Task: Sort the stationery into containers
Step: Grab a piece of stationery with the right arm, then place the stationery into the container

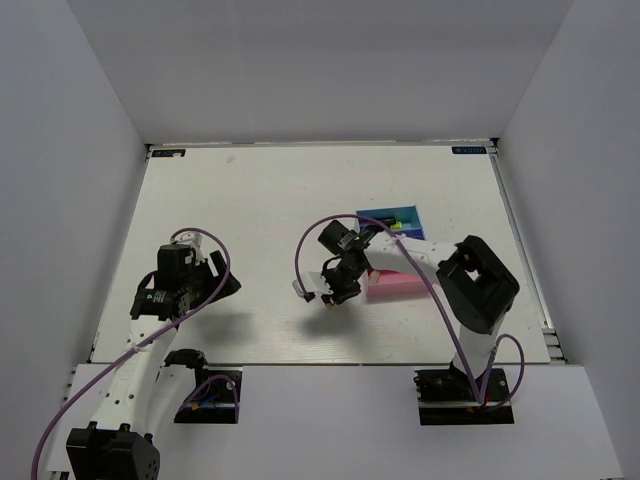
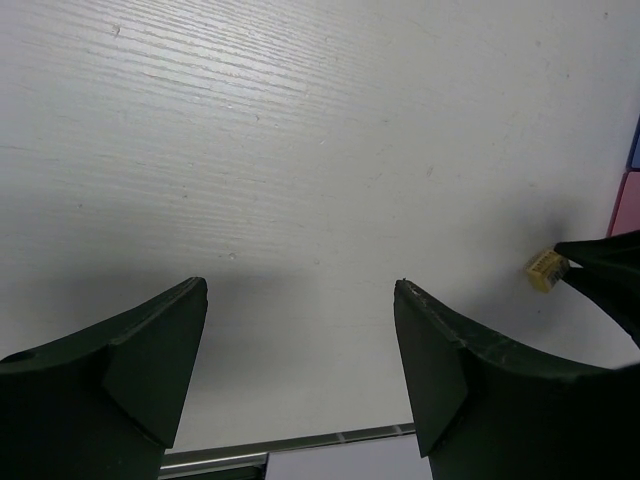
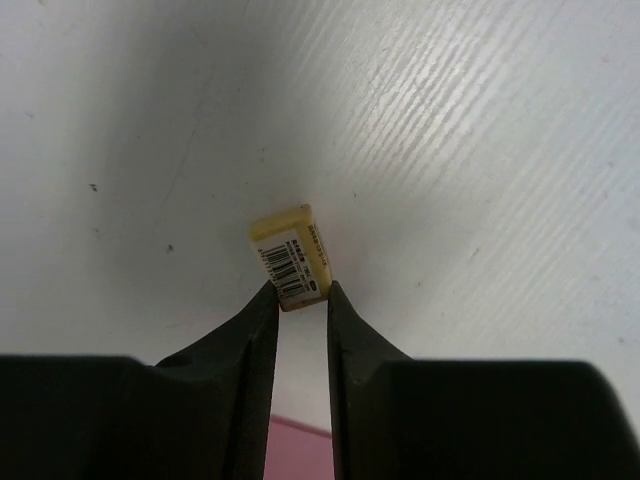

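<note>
A small yellow eraser (image 3: 288, 248) with a barcode label is held just above the white table. My right gripper (image 3: 299, 292) is pinched on its near end, one fingertip on each side. The left wrist view shows the same eraser (image 2: 546, 270) at the right edge, touching a dark fingertip (image 2: 600, 268) of the right gripper. From above, the right gripper (image 1: 335, 292) points down just left of the containers: a pink tray (image 1: 395, 286) and, behind it, a dark blue tray (image 1: 388, 222) holding yellow and green items. My left gripper (image 2: 300, 300) hangs open over bare table, holding nothing.
The right arm reaches across the trays and hides part of them. Slivers of the pink tray (image 2: 627, 205) show at the right edge of the left wrist view. The table's near edge (image 2: 300, 440) lies just behind the left fingers. White walls enclose the table.
</note>
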Controlling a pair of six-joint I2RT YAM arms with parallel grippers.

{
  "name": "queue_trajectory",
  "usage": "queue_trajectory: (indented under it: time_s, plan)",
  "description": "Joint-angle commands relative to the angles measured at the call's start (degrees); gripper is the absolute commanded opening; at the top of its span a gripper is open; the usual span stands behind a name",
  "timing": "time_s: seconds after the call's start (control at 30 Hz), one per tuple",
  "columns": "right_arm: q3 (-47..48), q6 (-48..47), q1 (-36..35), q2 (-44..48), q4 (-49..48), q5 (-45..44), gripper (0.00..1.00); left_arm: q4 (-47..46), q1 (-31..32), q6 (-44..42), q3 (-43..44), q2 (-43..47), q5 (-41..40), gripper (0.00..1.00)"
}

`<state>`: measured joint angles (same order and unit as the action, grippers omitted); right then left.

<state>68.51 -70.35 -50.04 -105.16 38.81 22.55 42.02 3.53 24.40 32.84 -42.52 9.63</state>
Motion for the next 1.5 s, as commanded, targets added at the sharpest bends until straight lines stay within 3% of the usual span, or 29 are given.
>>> queue_trajectory:
  time_s: [0.0, 0.27, 0.43, 0.53, 0.73, 0.9, 1.03, 1.13, 1.23, 1.27, 1.4, 1.47]
  plan:
    - [-0.7, 8.2, -0.1, 6.5, -2.2, -0.3, 0.0, 0.1, -0.3, -0.7, 0.9, 0.7, -0.9, 0.85]
    - [-3.5, 16.7, 0.0, 21.0, -3.0, -5.7, 0.0, -0.3, -0.3, -0.7, 0.8, 0.7, -0.4, 0.85]
    - [-7.7, 14.2, 1.7, 27.3, -2.1, -21.1, 0.0, -0.3, -0.2, -0.6, 0.6, 0.4, 0.0, 0.85]
    - [-9.5, 11.2, 3.6, 31.3, -0.4, -25.4, 0.0, -0.5, -0.3, -0.7, 0.7, 0.1, 0.5, 0.85]
    - [-10.5, 6.7, 8.4, 36.7, 3.8, -25.6, 0.0, -0.6, -0.3, -0.8, 0.6, -0.3, 0.6, 0.85]
    - [-11.7, 3.8, 10.0, 34.7, 6.6, -21.1, 0.0, -0.4, -0.2, -0.7, 0.6, -0.6, 0.5, 0.85]
    - [-11.9, 1.6, 11.3, 31.4, 8.2, -19.1, 0.06, -0.3, -0.1, -0.8, 0.6, -0.7, 0.0, 0.85]
    - [-11.6, 2.0, 12.0, 28.7, 7.3, -19.2, 0.15, -0.3, -0.2, -0.9, 0.6, -1.0, 0.0, 0.85]
    - [-10.9, 4.3, 13.1, 27.8, 5.4, -18.9, 0.65, -0.4, -0.3, -0.8, 0.6, -0.9, 0.0, 0.85]
    - [-10.9, 4.9, 13.4, 28.0, 5.1, -18.1, 0.75, -0.3, -0.3, -0.9, 0.6, -0.8, 0.0, 0.85]
    - [-9.6, 8.1, 14.4, 28.7, 3.6, -16.8, 0.77, -0.3, -0.2, -1.0, 0.7, -0.9, -0.1, 0.85]
    - [-9.4, 11.4, 15.1, 29.8, 2.1, -16.6, 0.72, -0.4, -0.3, -1.0, 0.6, -0.8, 0.1, 0.85]
